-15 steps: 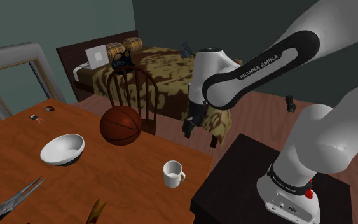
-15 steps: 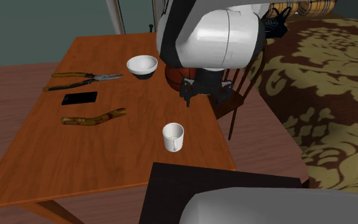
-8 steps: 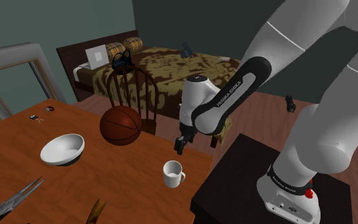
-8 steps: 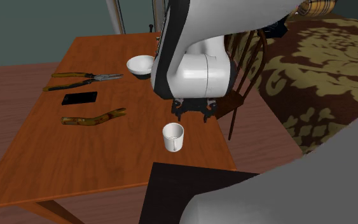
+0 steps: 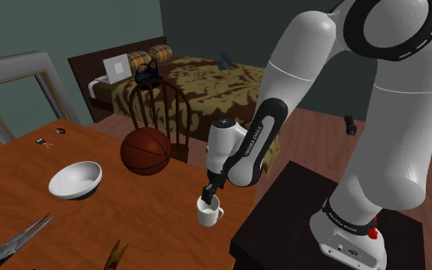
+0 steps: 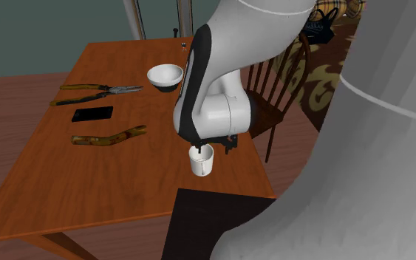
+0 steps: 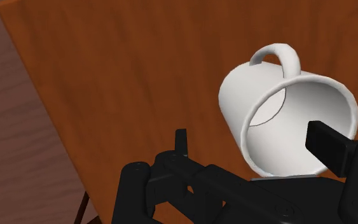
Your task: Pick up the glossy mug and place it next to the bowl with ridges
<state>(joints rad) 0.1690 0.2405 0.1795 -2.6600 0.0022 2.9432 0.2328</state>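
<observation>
The glossy white mug (image 5: 209, 212) stands upright near the wooden table's edge by the stand, also visible as the mug (image 6: 201, 161). My black gripper (image 5: 209, 196) is open and sits right at the mug's rim. In the wrist view the mug (image 7: 279, 114) lies just ahead, handle away from me. One fingertip (image 7: 329, 145) is over its opening and the other fingertip (image 7: 181, 140) is outside its wall, neither clasping it. The gripper (image 6: 212, 148) hangs under the white wrist. The white bowl (image 5: 75, 179) rests further along the table, also seen as the bowl (image 6: 165, 76).
A brown basketball (image 5: 146, 151) sits between bowl and mug, with a wooden chair (image 5: 157, 107) behind it. Pliers (image 6: 95, 91), a black phone (image 6: 92, 114) and a stick (image 6: 108, 136) lie on the table (image 6: 125, 185). A bed (image 5: 206, 84) is beyond.
The arm has swung down and toward the table, bringing the gripper from above the table's edge to the mug's rim. The fingers stayed open; the mug has not moved.
</observation>
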